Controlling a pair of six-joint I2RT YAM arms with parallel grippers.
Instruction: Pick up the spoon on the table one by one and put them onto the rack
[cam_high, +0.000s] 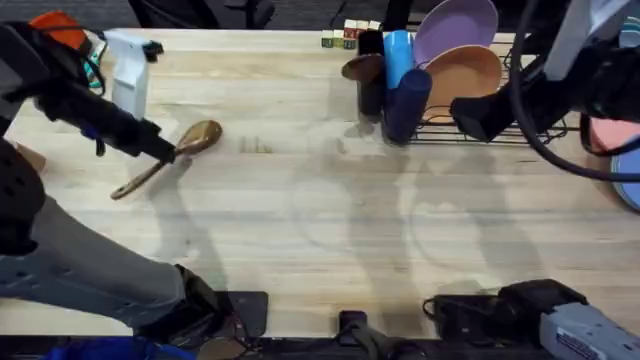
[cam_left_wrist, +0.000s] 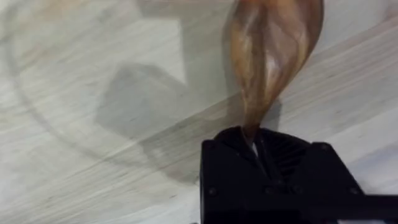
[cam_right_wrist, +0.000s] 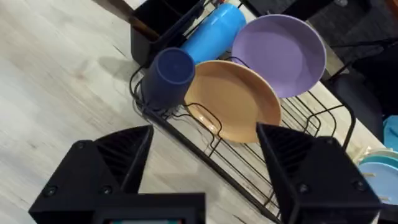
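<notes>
The spoon (cam_high: 165, 160) lies on the bench (cam_high: 320, 220) at its left side, long axis diagonal, bowl pointing up-right toward the rack (cam_high: 470, 125), handle down-left; the left hand (cam_high: 165, 152) pinches its neck; the rack holds a purple plate (cam_right_wrist: 280, 53), a tan plate (cam_right_wrist: 236, 106), blue cups and a second spoon (cam_high: 362, 68) in its holder; the right hand (cam_right_wrist: 205, 168) hangs spread before the rack.

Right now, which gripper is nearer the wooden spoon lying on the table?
Left. The left gripper is shut on the wooden spoon at its neck. The right gripper, open, hovers far across the table by the rack.
</notes>
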